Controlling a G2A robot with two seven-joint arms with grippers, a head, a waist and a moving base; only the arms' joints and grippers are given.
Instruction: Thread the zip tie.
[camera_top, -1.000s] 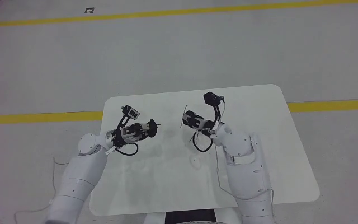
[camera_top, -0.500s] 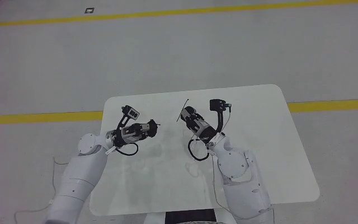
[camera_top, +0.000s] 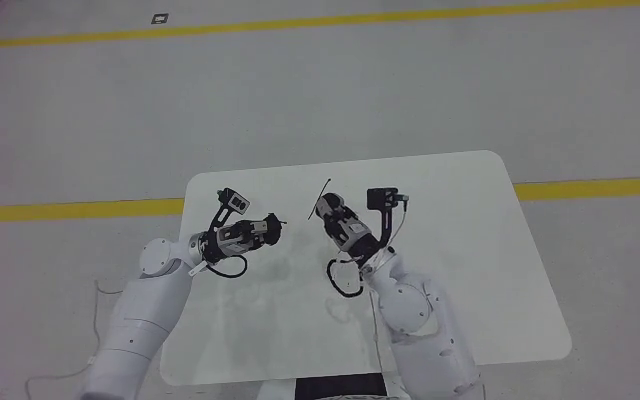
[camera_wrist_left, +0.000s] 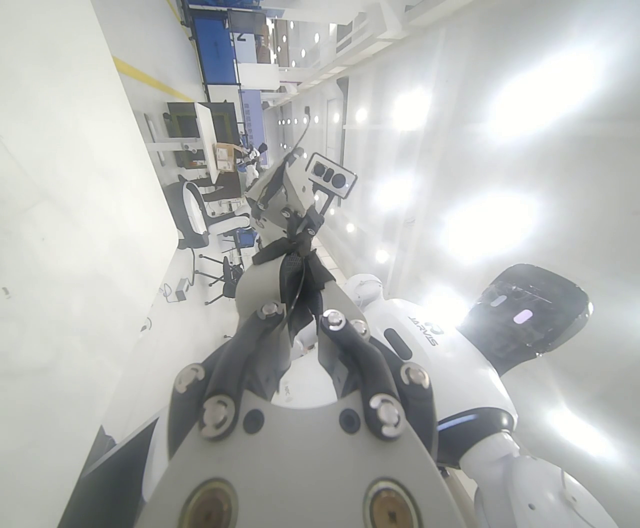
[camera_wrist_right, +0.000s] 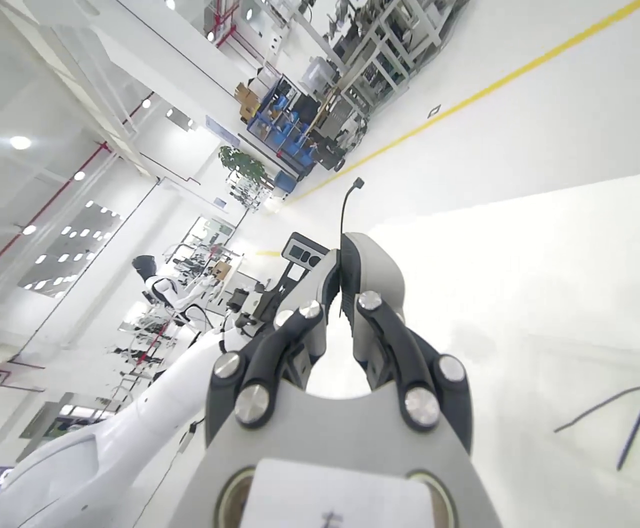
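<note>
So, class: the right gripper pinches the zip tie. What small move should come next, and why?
Probably ease the right gripper toward the left gripper: the zip tie is pinched with its head free, and a gap separates the two grippers.

Left arm (camera_top: 135, 320), right arm (camera_top: 415, 320): glossy white rounded shells, black looping cables.
Left pincer (camera_wrist_left: 299, 272), right pincer (camera_wrist_right: 341, 270): grey housings, black link bars, silver screws.

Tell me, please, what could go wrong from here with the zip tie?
The right gripper pinches the zip tie along its strap, leaving the head end free, so it may bend aside on contact. The left gripper sits apart from it, so alignment could miss.
</note>
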